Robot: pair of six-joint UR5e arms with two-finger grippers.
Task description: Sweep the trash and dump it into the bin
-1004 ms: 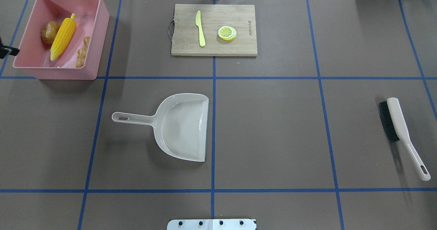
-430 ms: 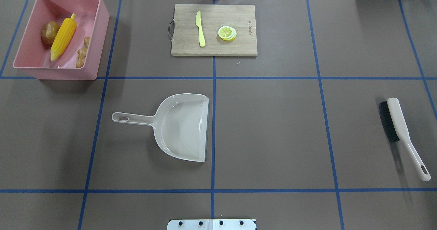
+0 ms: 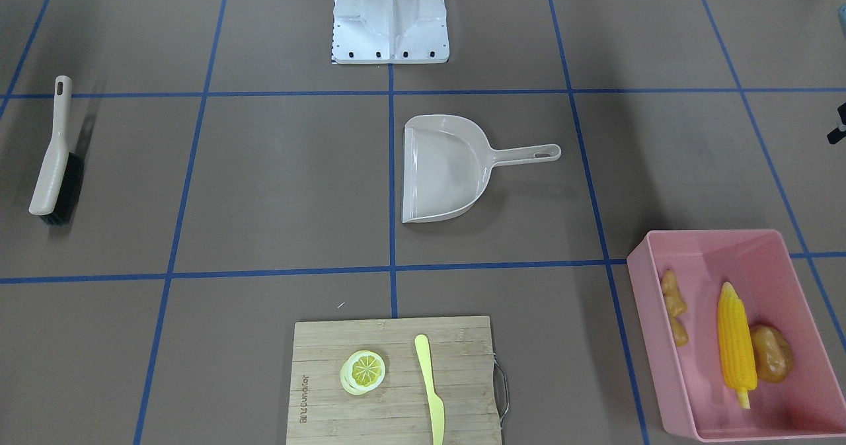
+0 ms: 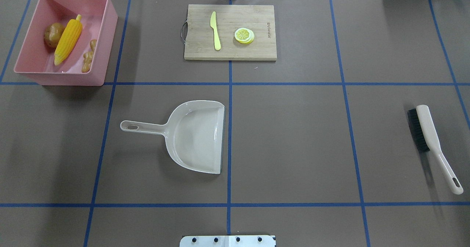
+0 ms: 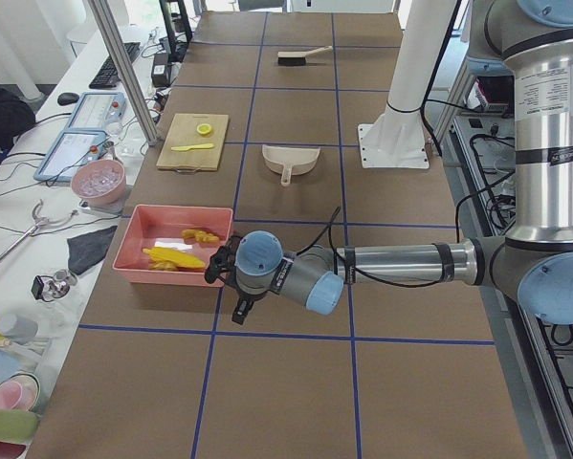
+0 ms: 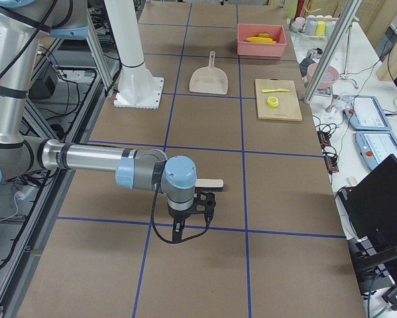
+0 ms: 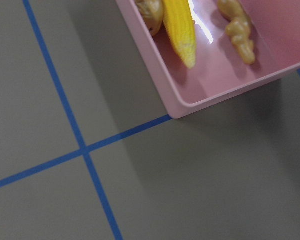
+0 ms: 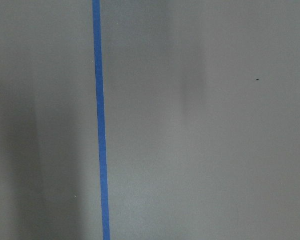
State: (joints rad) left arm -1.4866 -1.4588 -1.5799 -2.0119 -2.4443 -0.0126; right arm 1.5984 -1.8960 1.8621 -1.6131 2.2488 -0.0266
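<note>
The pink bin (image 4: 108,34) stands at the table's far left corner. The trash lies inside it: a yellow corn cob (image 4: 68,38), a brown potato (image 4: 52,34) and a tan ginger root (image 4: 88,56). The left wrist view looks down on the bin's corner (image 7: 215,75) with the corn tip (image 7: 179,25) and ginger (image 7: 237,30). My left gripper (image 5: 219,268) hovers beside the bin, off the overhead view; it is open. My right gripper (image 6: 180,222) hangs over bare table near the brush (image 6: 210,183); it is open too.
A beige dustpan (image 4: 194,137) lies empty mid-table, handle pointing left. The brush (image 4: 427,133) lies at the right edge. A wooden cutting board (image 4: 257,48) at the back holds a yellow knife (image 4: 215,30) and a lemon slice (image 4: 244,35).
A dark tip of the left arm at the overhead view's left edge, beside the bin, has moved out of that view. Nothing on the table has shifted.
</note>
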